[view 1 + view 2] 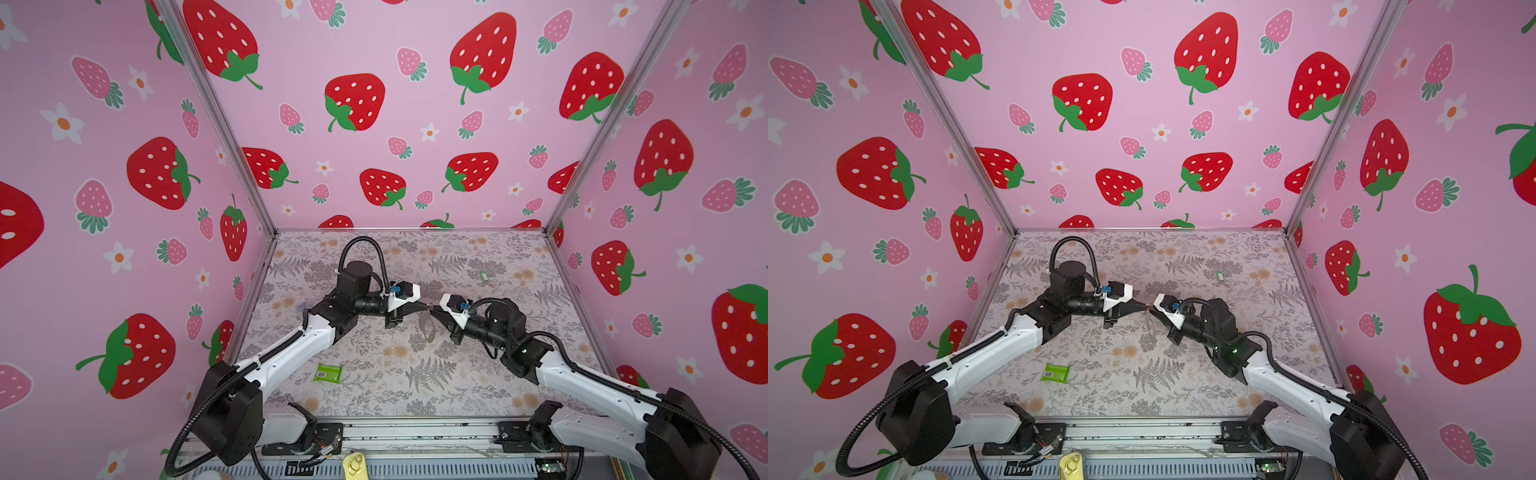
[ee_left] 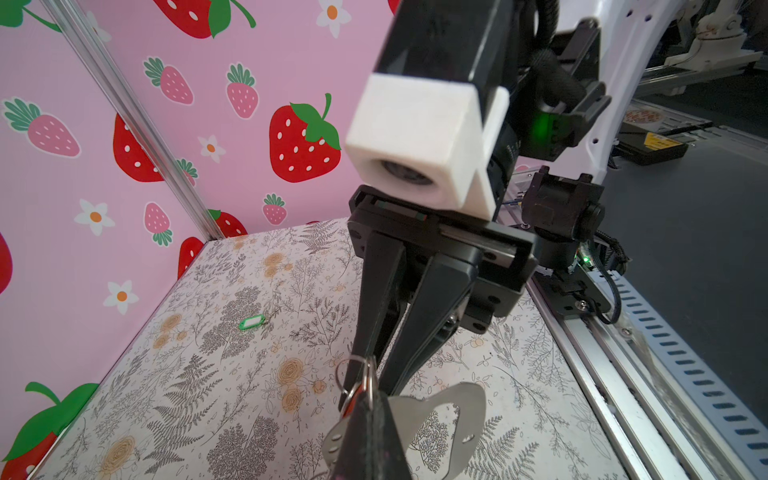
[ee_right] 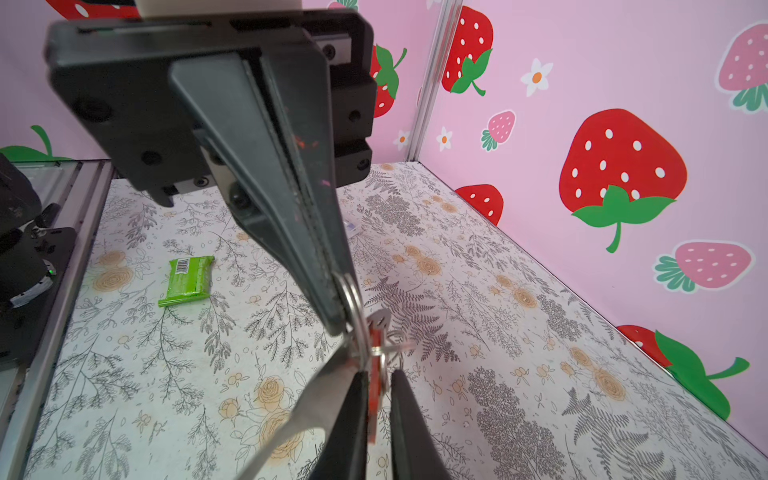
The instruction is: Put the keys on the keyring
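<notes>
Pink strawberry-print walls (image 1: 374,41) are enclosing a tabletop (image 1: 415,395) covered in a grey-and-tan floral pattern. Above the middle of it, the two arms are meeting tip to tip, raised off the surface.

The left gripper (image 3: 338,324) is pressing its jaws fully together on a silver ring (image 3: 354,301) of the keyring (image 1: 426,326). The keyring's greyish-mauve strap loop is hanging below the two tips.

The right gripper (image 1: 434,311) is pointing at the left one with its jaws drawn narrow. The red-orange key tag (image 3: 375,386) is sitting edge-on between its fingers, close against one of them, with a thin gap showing beside the other. Whether the gripper is actually pinching the tag cannot be told. The tag's far end is sitting right at the silver ring.

The green key tag (image 1: 483,276) is lying flat on the table, well apart from the grippers, toward the far right. A green packet (image 1: 328,372) with a white barcode label is lying near the front, on the left arm's side.
</notes>
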Robot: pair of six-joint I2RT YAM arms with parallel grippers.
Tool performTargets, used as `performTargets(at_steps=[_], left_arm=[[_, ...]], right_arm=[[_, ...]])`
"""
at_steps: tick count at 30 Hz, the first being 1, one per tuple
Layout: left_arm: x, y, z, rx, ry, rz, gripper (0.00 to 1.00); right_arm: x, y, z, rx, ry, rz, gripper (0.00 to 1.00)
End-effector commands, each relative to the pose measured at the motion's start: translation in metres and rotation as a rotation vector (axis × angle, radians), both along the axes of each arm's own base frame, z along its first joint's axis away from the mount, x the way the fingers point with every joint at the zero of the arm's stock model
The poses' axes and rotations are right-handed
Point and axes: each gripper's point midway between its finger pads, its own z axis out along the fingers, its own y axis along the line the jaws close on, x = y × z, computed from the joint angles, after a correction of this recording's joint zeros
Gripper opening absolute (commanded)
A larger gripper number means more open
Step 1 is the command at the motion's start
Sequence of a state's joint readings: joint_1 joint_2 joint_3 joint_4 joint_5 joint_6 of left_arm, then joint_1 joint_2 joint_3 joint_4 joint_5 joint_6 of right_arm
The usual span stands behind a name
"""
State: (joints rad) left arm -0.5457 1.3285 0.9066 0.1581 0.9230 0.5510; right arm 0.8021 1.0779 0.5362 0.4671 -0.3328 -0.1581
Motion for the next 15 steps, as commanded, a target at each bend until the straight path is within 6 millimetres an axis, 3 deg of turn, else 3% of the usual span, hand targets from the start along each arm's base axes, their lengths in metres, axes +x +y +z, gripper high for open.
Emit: performTargets(at_steps=[1,6,15], left_arm=[[0.005,-0.001,0.011,-0.027,-0.031,0.007,0.0],[0.009,-0.002,0.013,-0.033,-0.032,0.022,0.0],[0.017,-0.002,0.014,-0.047,-0.043,0.054,0.0]], right_arm=[[0.007,-0.005,0.001,-0.024,-0.022,-0.041,0.09],[0.013,-0.013,0.0,-0.088,-0.06,-0.084,0.02],[0.018,-0.016,-0.013,-0.211,-0.07,-0.094,0.0]])
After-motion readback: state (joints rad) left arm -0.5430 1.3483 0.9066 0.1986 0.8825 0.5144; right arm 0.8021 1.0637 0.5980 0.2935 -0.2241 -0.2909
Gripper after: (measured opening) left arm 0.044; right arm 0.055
